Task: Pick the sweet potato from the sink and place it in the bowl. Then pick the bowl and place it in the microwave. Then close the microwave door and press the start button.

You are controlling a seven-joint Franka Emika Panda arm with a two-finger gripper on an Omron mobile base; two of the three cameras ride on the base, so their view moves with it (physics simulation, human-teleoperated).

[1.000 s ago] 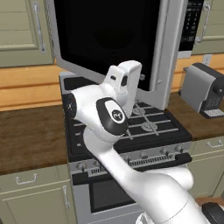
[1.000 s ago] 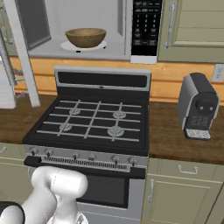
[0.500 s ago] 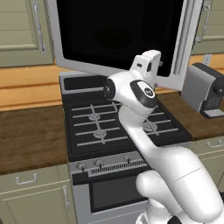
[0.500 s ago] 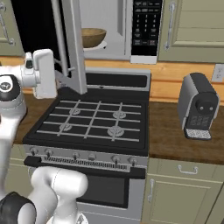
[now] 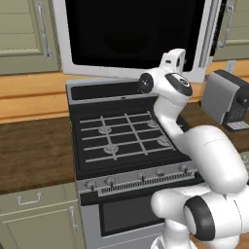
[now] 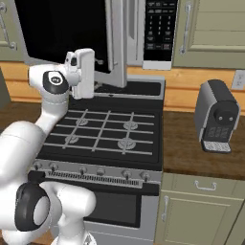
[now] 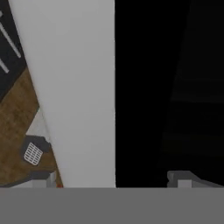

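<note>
Spreading its two small light grey fingers wide apart with nothing between them, the white arm's two-finger gripper (image 7: 111, 179) faces the edge of the wide silver-framed microwave door with its big dark glass window (image 7: 78, 87); in the hand view one fingertip (image 7: 41, 178) rises before the pale frame and the other before the dark glass. From the right base view the white hand (image 6: 83, 72) is raised just in front of that door (image 6: 62, 28), beside its long vertical silver handle (image 6: 116, 43), though whether it touches cannot be told. The door stands partly swung, its window (image 5: 131, 29) broad and black across the left base view, where the hand pokes up near the door's right edge. Right of the handle, the large silver-grey stainless steel microwave shows its black keypad panel (image 6: 160, 28). Below lies a black-topped stove (image 6: 103, 136) with grey burner grates and a row of knobs along its front. A small grey and black coffee machine (image 6: 217, 117) sits on the brown wooden counter (image 6: 191, 148) to the stove's right, beneath beige cabinet doors (image 6: 213, 31). The round wooden bowl and the orange-brown sweet potato cannot be made out behind the door.
</note>
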